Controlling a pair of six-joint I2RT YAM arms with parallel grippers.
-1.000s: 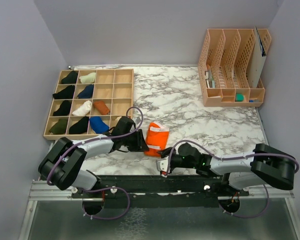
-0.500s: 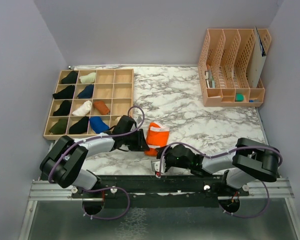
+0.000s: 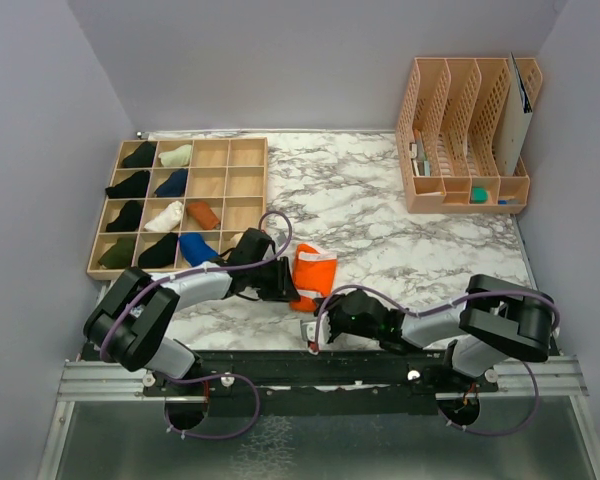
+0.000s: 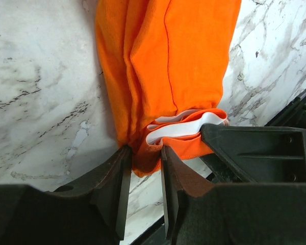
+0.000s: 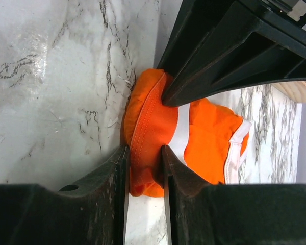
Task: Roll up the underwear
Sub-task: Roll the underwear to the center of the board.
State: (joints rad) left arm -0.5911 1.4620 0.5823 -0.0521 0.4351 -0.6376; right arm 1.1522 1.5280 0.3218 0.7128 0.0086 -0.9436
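Underwear (image 3: 317,270) orange, folded; near end pinched between left jaws; right jaws clenched on same end

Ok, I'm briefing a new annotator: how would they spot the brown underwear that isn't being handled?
Find the wooden grid tray on the left of the marble table. Its third row from the back, third column from the left, holds the rust-brown underwear. It is the tray's only brown bundle; its neighbours are white and blue.

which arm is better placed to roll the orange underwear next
Right, probably: the right tool grips the orange underwear at the near end, cloth lying beyond. The left tool pinches it from the side.
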